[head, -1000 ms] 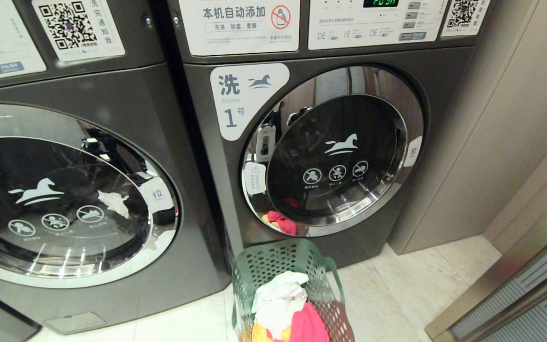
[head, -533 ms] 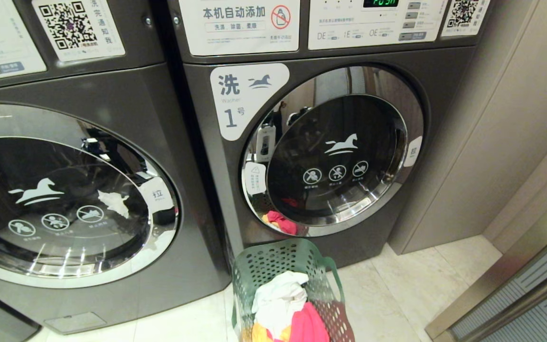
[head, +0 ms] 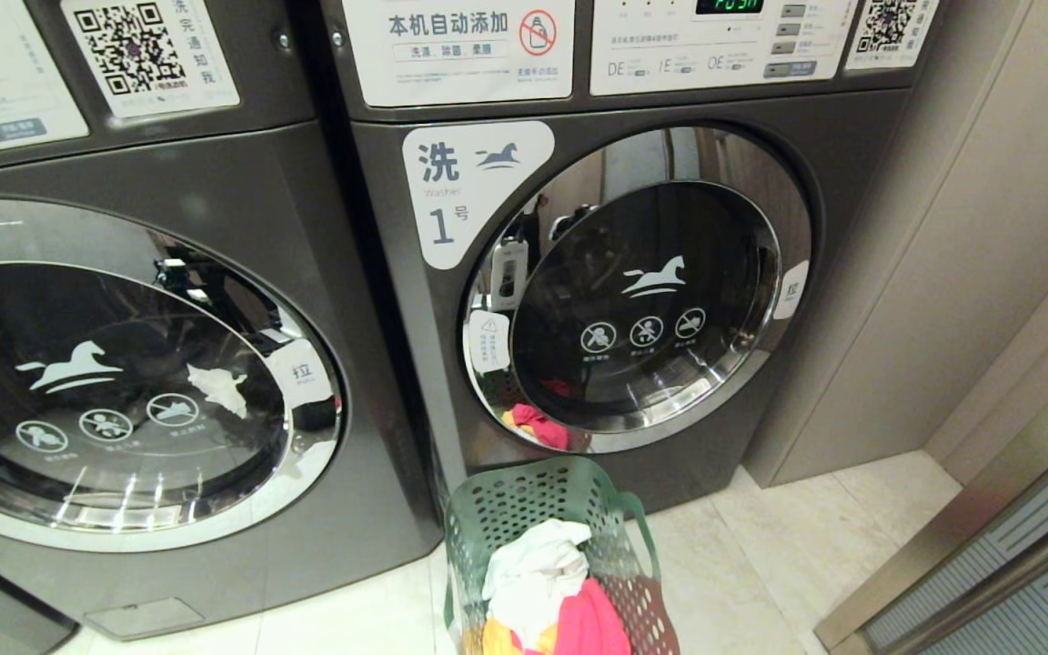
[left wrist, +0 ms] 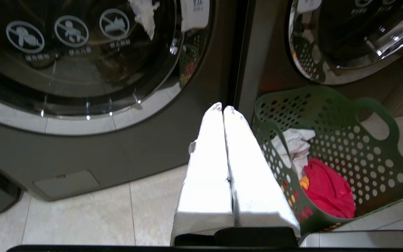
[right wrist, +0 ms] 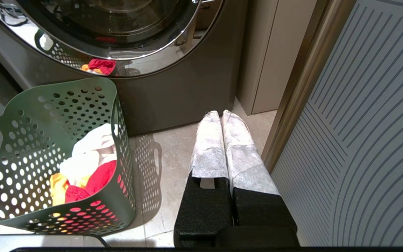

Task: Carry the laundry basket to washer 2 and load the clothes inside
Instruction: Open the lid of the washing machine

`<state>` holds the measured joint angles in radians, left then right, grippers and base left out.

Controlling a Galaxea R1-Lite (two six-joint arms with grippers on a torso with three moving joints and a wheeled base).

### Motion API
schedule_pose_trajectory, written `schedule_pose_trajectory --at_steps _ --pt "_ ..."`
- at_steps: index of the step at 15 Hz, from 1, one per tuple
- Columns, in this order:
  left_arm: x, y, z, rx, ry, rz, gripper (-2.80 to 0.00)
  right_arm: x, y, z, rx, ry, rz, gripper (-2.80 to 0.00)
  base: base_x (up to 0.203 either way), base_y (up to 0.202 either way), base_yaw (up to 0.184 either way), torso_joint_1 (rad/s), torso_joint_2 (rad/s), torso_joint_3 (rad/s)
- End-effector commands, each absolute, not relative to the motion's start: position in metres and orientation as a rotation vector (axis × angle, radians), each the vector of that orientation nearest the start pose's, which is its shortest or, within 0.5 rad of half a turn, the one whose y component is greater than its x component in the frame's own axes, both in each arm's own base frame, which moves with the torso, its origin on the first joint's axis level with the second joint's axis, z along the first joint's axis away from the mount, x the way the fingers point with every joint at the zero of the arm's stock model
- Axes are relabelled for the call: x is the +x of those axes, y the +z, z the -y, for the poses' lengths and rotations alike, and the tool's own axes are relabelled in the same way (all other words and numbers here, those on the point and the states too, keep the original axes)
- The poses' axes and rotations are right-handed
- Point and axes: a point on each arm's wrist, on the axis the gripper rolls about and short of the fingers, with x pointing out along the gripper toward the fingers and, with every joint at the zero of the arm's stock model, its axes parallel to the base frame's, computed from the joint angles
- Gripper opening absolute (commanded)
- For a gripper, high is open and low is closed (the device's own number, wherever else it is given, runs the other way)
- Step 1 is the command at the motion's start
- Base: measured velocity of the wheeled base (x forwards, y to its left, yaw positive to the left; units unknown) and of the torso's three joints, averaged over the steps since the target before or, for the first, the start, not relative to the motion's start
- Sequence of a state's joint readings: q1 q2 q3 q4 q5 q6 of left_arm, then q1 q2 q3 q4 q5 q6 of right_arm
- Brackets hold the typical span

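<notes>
On the tiled floor (head: 760,555), two dark grey front-loaders stand side by side. The right one carries the "1" label (head: 465,186); the left washer (head: 151,364) shows no numeral in view, door shut, white scrap behind the glass. The laundry basket (head: 524,509), upright, sits on the floor just in front of washer 1 (head: 633,273), at its lower left corner, near the seam between machines. Inside: the clothes (head: 547,591), white on top, red and yellow-orange beneath. Left gripper (left wrist: 222,109) hangs low, just left of the basket, fingers pressed together, holding nothing. Right gripper (right wrist: 221,113) sits low, right of the basket, closed and empty, aimed at washer 1's base.
</notes>
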<state>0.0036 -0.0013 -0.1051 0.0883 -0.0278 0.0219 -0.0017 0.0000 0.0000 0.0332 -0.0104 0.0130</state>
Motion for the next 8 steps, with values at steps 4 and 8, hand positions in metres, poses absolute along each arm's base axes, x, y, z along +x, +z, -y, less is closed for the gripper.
schedule_pose_trajectory --at_steps 4,8 --pt "-0.034 0.152 0.001 0.036 -0.048 0.058 -2.8 -0.022 0.07 0.0 0.014 -0.013 -0.043 -2.8 0.0 0.0 0.0 0.0 0.0 0.0" --pt "-0.003 0.213 0.001 0.037 -0.055 -0.008 -2.8 -0.022 0.07 0.0 0.014 -0.013 -0.041 -2.8 0.0 0.0 0.0 0.0 0.0 0.0"
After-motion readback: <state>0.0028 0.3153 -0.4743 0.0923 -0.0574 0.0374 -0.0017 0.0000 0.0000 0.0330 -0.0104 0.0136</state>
